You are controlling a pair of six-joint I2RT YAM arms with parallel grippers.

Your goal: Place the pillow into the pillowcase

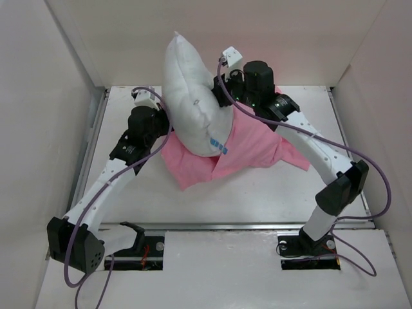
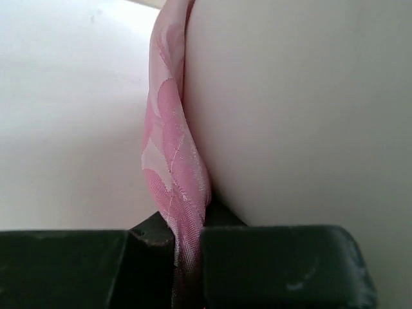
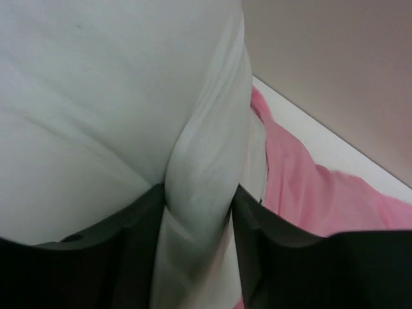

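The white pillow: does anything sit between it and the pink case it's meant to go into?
No separate object does. The plump white fabric pillow stands on the thin pink satin pillowcase, held by the right gripper; the left gripper pinches the case's edge beside it. The case's opening isn't visible.

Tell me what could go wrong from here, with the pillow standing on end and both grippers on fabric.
1. The right gripper has only a soft fold of the pillow between its jaws; if that slips, the upright pillow could topple off the pillowcase.
2. The left gripper pinches just a thin fold of the shiny pillowcase; a hard pull may tug it free of the jaws.
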